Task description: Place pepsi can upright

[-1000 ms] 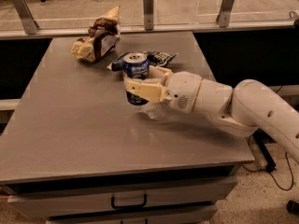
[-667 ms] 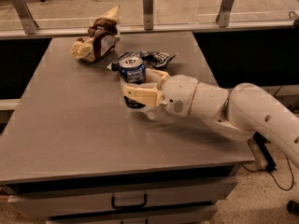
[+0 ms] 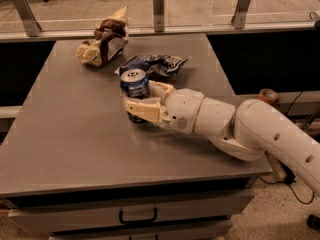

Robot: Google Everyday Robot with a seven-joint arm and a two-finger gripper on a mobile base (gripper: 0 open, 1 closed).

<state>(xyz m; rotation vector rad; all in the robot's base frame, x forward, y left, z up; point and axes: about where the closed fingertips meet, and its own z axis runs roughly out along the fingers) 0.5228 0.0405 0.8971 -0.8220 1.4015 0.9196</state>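
The pepsi can (image 3: 134, 83) is dark blue with white markings and a silver top with a pull tab. It stands upright near the middle of the grey table (image 3: 70, 134). My gripper (image 3: 144, 100) reaches in from the right on a white arm and is opening around the can. One cream finger (image 3: 142, 110) lies across the can's front and lower part, the other (image 3: 161, 89) lies behind it. The can's bottom shows below the front finger, but I cannot tell whether it touches the table.
A flat crinkled blue snack bag (image 3: 156, 64) lies just behind the can. A crumpled brown and cream bag (image 3: 103, 43) sits at the back left. A railing with metal posts (image 3: 158, 8) runs behind the table. A drawer handle (image 3: 138, 217) is below the front edge.
My gripper has carried the can a little to the left and toward the table's front, and lower. The can has stayed upright. The two bags have not moved.
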